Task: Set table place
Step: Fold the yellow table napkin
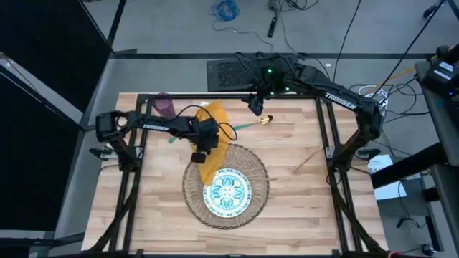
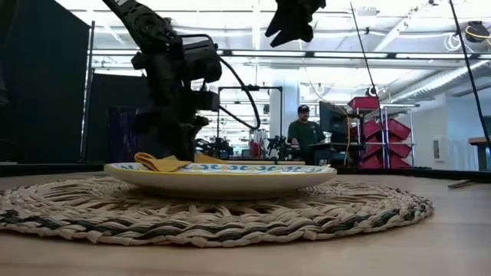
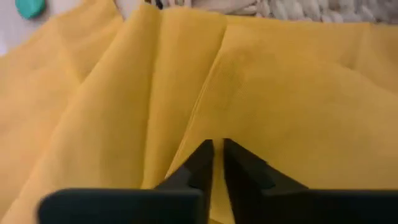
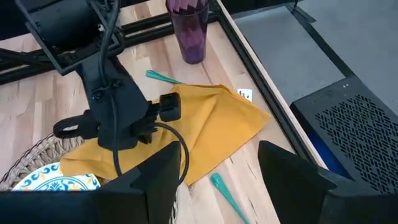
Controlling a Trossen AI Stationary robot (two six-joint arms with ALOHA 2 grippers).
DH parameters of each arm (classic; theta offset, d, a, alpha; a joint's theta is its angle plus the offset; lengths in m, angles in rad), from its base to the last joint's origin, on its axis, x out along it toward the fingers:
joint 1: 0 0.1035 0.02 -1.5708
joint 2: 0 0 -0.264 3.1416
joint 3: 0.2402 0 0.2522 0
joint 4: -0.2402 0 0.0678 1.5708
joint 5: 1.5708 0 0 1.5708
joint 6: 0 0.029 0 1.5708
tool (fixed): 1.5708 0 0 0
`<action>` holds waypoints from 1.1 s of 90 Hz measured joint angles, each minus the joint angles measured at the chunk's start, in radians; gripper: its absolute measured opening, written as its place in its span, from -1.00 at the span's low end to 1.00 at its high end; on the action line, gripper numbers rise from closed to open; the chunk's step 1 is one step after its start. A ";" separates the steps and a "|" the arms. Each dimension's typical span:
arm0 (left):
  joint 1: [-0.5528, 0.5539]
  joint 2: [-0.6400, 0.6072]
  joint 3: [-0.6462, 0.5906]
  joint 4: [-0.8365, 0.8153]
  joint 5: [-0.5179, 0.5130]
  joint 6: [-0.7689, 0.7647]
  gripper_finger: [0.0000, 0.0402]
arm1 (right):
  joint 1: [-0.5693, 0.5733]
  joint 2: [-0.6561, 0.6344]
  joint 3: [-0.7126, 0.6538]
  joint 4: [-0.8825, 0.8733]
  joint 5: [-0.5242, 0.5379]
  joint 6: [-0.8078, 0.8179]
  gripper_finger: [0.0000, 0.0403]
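**A:** From above, how far along?

**B:** Plate (image 1: pixel 226 190) sits on the placemat (image 1: pixel 257 172). The left gripper (image 1: pixel 204 152) pinches the napkin (image 1: pixel 215 137), still draped over the mat's edge.

**A:** And the right wrist view?

**B:** Right gripper (image 4: pixel 219 174) spread, empty; cup (image 4: pixel 189 30) and cutlery (image 4: pixel 163 77) beyond it, unplaced.
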 joint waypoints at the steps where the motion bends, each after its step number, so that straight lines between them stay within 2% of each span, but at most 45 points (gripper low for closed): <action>1: 0.000 0.000 0.001 -0.002 -0.008 0.000 -0.97 | 0.000 0.000 0.000 0.000 0.000 0.000 0.00; 15: 0.008 0.000 0.012 -0.041 -0.072 0.012 -0.88 | 0.000 0.000 0.000 0.000 0.000 0.000 0.00; 29: 0.009 0.000 0.025 -0.108 -0.074 0.031 -0.63 | 0.000 0.000 0.000 -0.001 0.001 -0.001 0.00; 52: 0.009 0.000 0.027 -0.101 -0.093 0.032 -0.29 | 0.000 0.000 0.000 -0.001 0.001 -0.007 0.00; 65: 0.009 0.000 0.027 -0.082 -0.113 0.034 -0.25 | 0.000 0.000 0.000 -0.007 0.001 -0.007 0.00; 78: 0.009 -0.001 0.027 -0.081 -0.068 0.053 -0.25 | 0.000 0.000 0.000 -0.010 0.001 -0.007 0.00; 99: 0.017 -0.001 0.027 -0.077 -0.063 0.057 -0.25 | 0.000 0.000 0.000 -0.010 0.001 -0.007 0.00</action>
